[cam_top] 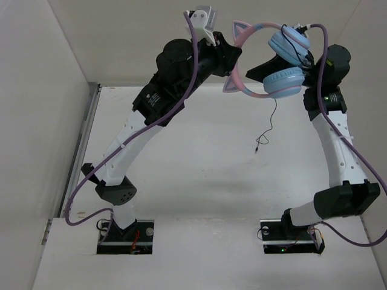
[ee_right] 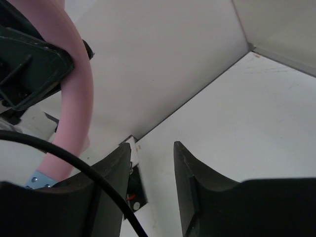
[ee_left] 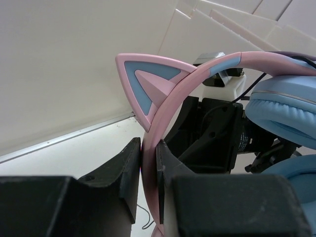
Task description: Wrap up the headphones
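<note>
Bright, even light from above — soft shadows on table [cam_top: 199, 175]; near foreground blurred in wrist views.

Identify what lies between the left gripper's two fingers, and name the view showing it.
The pink headband of the headphones, clamped by the left gripper just below a cat ear; the left wrist view shows it.

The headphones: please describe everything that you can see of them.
The headphones are held above the table. They have a pink plastic-looking headband with two pink-and-blue cat ears and two round light blue padded cups. The left arm's fingers clamp the headband beside one ear. A thin black cable hangs loose from the lower cup.
</note>
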Controlling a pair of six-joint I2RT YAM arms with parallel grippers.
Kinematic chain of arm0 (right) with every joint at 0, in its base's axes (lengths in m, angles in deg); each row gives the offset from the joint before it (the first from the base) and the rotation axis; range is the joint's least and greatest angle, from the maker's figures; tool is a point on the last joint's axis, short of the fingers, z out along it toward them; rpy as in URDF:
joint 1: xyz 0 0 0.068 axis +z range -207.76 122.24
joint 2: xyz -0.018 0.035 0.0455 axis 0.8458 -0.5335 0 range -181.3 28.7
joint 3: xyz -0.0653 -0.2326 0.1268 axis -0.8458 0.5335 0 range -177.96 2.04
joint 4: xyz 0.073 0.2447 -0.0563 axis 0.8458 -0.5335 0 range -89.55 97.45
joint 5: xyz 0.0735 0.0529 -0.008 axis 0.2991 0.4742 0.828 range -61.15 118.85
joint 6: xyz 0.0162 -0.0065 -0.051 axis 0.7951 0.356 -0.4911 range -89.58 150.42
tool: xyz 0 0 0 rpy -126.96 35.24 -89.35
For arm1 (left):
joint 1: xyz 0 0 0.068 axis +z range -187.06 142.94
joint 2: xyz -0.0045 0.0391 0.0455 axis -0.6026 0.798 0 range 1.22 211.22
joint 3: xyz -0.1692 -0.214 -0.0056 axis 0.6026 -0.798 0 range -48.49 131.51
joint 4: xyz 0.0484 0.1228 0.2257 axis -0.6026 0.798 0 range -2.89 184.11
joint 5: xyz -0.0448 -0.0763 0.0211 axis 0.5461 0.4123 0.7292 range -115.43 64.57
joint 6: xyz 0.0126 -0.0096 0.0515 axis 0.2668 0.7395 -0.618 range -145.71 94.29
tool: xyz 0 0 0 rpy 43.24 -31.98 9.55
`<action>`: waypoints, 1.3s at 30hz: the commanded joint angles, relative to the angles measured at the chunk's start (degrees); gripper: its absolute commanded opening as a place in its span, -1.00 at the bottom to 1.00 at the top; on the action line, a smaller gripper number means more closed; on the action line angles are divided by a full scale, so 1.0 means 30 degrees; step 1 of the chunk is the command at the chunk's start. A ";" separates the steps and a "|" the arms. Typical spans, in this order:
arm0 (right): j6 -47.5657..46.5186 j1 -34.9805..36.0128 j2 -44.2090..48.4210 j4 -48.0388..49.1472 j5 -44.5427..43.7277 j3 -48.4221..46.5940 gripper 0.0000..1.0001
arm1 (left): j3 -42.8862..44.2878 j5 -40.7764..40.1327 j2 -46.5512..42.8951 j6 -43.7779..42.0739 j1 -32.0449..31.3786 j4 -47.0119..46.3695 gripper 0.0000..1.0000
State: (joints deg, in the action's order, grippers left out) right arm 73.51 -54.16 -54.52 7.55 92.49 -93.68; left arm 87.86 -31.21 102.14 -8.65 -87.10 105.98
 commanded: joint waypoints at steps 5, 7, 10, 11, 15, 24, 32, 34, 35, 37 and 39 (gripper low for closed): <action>0.4824 -0.0218 0.0669 0.5503 0.1258 0.0852 0.08 | 0.1804 -0.0386 0.0050 0.0203 0.0055 -0.2980 -1.00; 0.5264 -0.0188 0.0699 0.5884 0.1346 0.1174 0.13 | 0.1863 -0.0679 0.0167 -0.0060 0.0113 -0.3126 -1.00; 0.5674 -0.0188 0.0787 0.6265 0.1376 0.1613 0.18 | 0.2125 -0.0943 0.0371 -0.0295 0.0260 -0.3419 -1.00; 0.5820 -0.0159 0.0845 0.6382 0.1405 0.1789 0.20 | 0.2214 -0.1002 0.0401 -0.0441 0.0347 -0.3478 -1.00; 0.6465 -0.0130 0.1109 0.7289 0.1581 0.2725 0.24 | 0.2419 -0.1237 0.0460 -0.0617 0.0728 -0.3713 -1.00; 0.7228 0.0339 0.1870 0.8610 0.1903 0.4982 0.27 | 0.2858 -0.1646 0.0314 -0.1321 0.1431 -0.4094 -1.00; 0.7023 0.1070 0.2983 0.8610 0.1844 0.7764 0.26 | 0.3591 -0.2437 0.0519 -0.1585 0.2017 -0.4328 -0.99; 0.6994 0.1421 0.3363 0.8610 0.1786 0.8671 0.26 | 0.3621 -0.2555 0.0577 -0.1527 0.2047 -0.4328 -0.99; 0.6994 0.1597 0.3510 0.8610 0.1757 0.9081 0.26 | 0.3621 -0.2642 0.0577 -0.1468 0.2047 -0.4328 -0.99; 0.6965 0.1948 0.3832 0.8639 0.1669 0.9814 0.25 | 0.3621 -0.2789 0.0607 -0.1468 0.1989 -0.4328 -0.99; 0.6847 0.2184 0.4126 0.8697 0.1669 1.0314 0.24 | 0.3591 -0.2965 0.0665 -0.1584 0.1872 -0.4328 -0.99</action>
State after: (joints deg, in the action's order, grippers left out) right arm 94.32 -48.77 -44.49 30.22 97.47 -63.87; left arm 95.67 -38.38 105.47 -14.33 -81.20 100.98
